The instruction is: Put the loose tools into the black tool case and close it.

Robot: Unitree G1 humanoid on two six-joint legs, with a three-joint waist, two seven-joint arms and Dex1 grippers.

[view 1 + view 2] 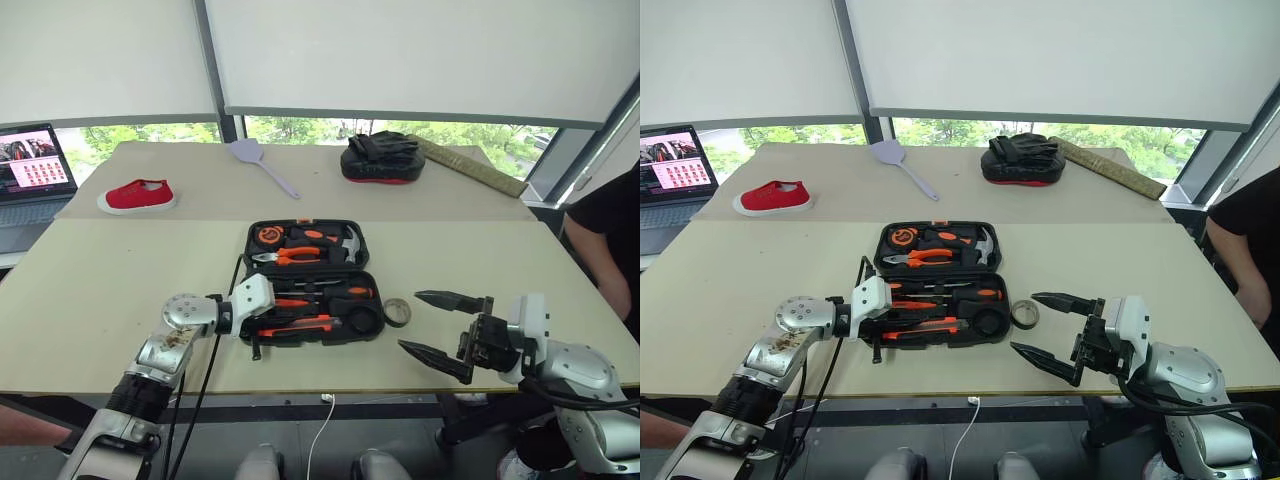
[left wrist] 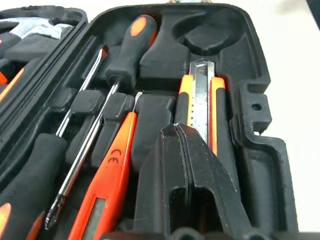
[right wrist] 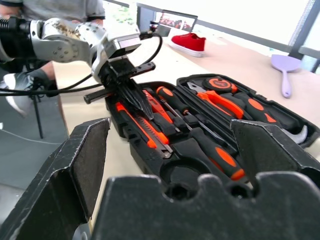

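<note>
Two halves of the black tool case (image 1: 262, 238) lie open at the table's middle. Left gripper (image 3: 134, 98), jaws closed and empty, hangs over the case's near half above the utility knife (image 2: 201, 107). Right gripper (image 1: 437, 332), jaws spread wide, sits right of the case, near the tape ring (image 1: 397, 312).

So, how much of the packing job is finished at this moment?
Done: the screwdrivers and utility knife lie in the open tool case. In hand: the shut left end effector presses over the knife. Left: the tape ring sits on the table beside the case, and the lid needs closing.
</note>
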